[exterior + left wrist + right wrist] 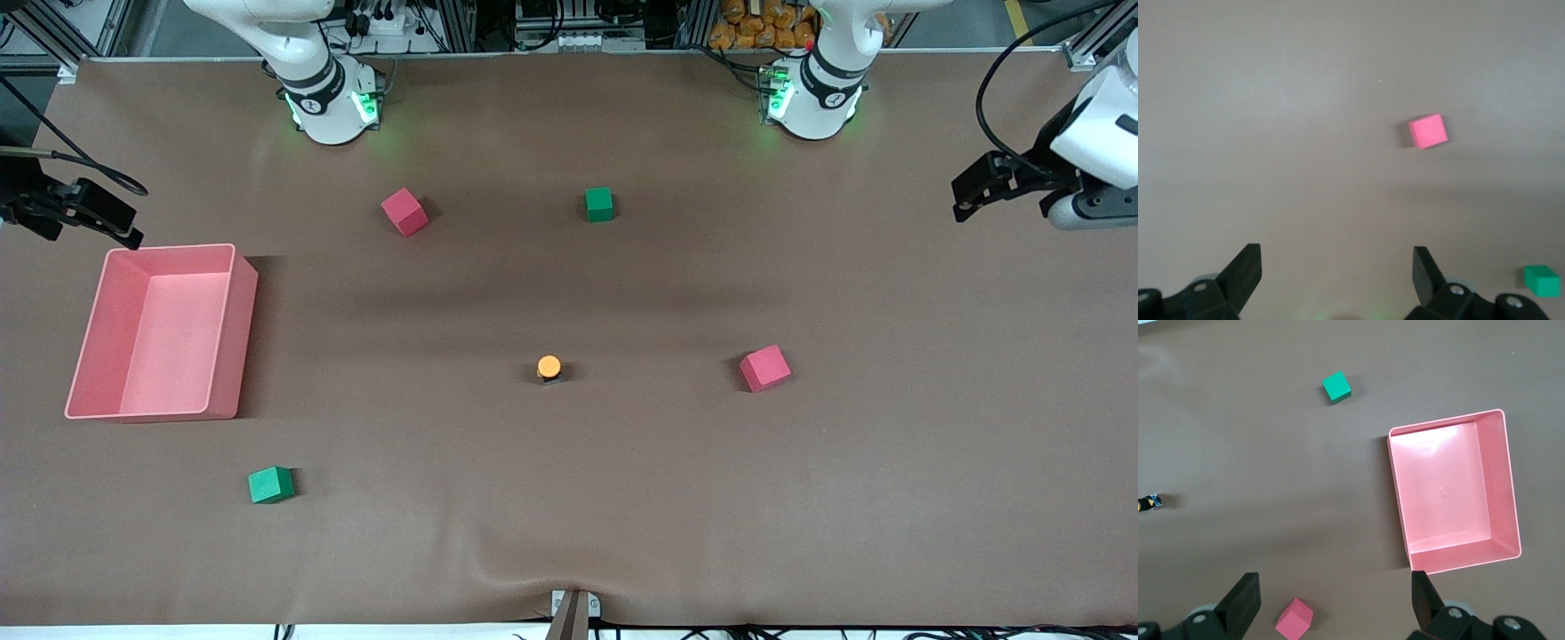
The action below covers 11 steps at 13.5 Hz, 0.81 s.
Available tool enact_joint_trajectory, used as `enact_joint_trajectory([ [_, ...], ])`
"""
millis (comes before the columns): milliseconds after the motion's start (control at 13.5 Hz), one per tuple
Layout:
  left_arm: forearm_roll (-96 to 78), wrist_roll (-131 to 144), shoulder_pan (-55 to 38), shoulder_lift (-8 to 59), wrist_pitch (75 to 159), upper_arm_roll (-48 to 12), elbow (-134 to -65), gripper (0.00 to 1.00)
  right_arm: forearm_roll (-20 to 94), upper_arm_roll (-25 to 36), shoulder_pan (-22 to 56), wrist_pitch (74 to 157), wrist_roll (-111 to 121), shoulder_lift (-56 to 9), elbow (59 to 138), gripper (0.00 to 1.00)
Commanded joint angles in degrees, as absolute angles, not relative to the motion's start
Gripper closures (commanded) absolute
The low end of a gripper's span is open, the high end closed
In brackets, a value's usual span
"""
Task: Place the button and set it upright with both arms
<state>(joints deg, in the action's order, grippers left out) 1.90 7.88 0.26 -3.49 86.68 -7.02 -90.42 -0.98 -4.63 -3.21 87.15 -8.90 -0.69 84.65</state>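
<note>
The button (549, 366) stands near the middle of the table with its round orange cap up on its black body. It shows at the edge of the right wrist view (1150, 502). My right gripper (124, 227) hangs open and empty over the right arm's end of the table, high above the table with the pink bin off to one side below; its fingers (1245, 597) are wide apart. My left gripper (965, 200) hangs open and empty over the left arm's end of the table; its fingers (1248, 263) are wide apart. Both grippers are well away from the button.
An empty pink bin (84, 356) sits at the right arm's end. One red cube (404, 212) and one green cube (599, 204) lie toward the bases. Another red cube (765, 367) lies beside the button, and another green cube (271, 484) lies nearer the camera.
</note>
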Motion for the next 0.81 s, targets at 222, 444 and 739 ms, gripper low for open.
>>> enact_joint_trajectory([
  [222, -0.5, 6.3, 0.4, -6.4, 86.6, -5.4, -92.3, 0.0, -1.2, -5.5, -4.4, 86.5, -8.8, -1.1, 83.8, 0.0],
  [444, -0.2, 6.6, 0.4, -6.3, 86.6, -5.4, -91.8, 0.0, -1.2, -5.5, -4.4, 86.6, -8.8, -1.1, 83.8, 0.0],
  [739, 0.0, 7.0, 0.2, -6.2, 86.2, -5.4, -91.1, 0.0, -1.2, -5.5, -4.4, 86.5, -8.8, -1.1, 83.8, 0.0],
])
